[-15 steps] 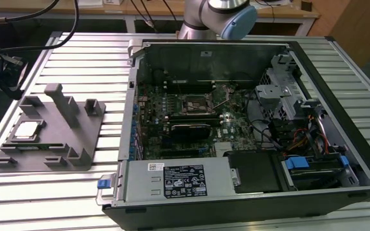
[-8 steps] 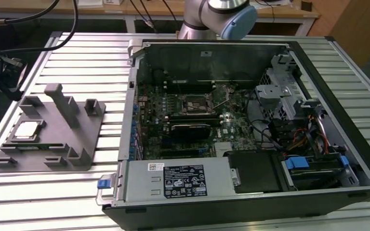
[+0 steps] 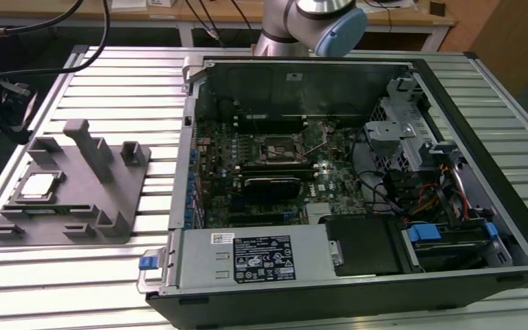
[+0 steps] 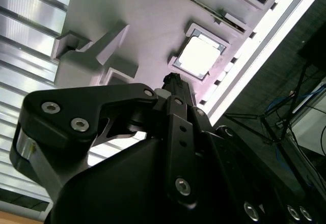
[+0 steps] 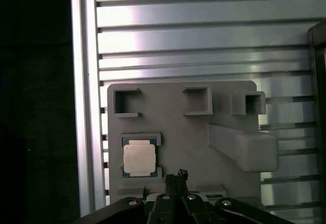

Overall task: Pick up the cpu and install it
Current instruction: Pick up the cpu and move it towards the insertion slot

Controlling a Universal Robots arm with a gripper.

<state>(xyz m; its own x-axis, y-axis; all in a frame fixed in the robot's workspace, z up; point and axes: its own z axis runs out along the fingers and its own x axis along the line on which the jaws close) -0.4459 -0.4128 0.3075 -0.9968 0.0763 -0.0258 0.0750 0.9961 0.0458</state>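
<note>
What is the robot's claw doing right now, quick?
Gripper: jaws closed, holding nothing; the cpu lies in its gray holder.

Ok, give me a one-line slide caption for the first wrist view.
Black gripper hovers over the grey moulded fixture plate, near the silver-topped square cpu seated in its pocket, untouched.

Open computer case [image 3: 337, 301] beside grey fixture block [image 3: 71, 182] on slatted table [image 3: 108, 82].
</note>
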